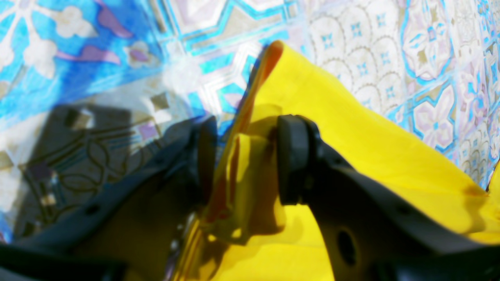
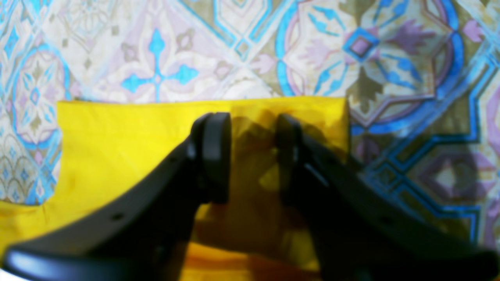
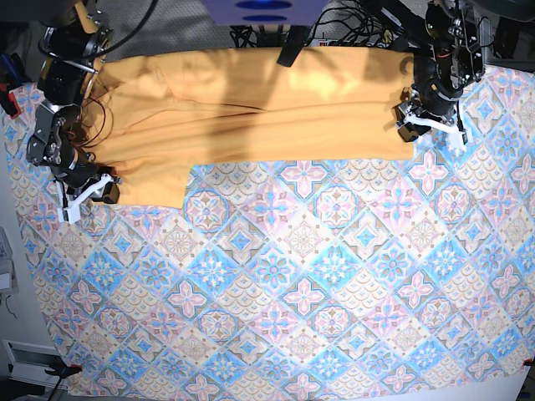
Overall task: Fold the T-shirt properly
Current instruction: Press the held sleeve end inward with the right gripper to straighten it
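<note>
Yellow-orange soft fabric T-shirt (image 3: 251,109) lies spread along the far edge of the blue-pink tile-patterned cloth (image 3: 301,292).
Left gripper (image 1: 246,156) stands part open, a raised fold of shirt edge between its jaws; firm hold undetermined. Right gripper (image 2: 252,156) stands part open over a flat shirt corner, holding nothing visibly.

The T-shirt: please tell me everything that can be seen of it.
The T-shirt is plain yellow-orange soft fabric, spread wide along the far edge of the patterned cloth, with creases and a sleeve at one end. The left gripper has a raised fold between its pads; the right gripper straddles the sleeve hem.
</note>
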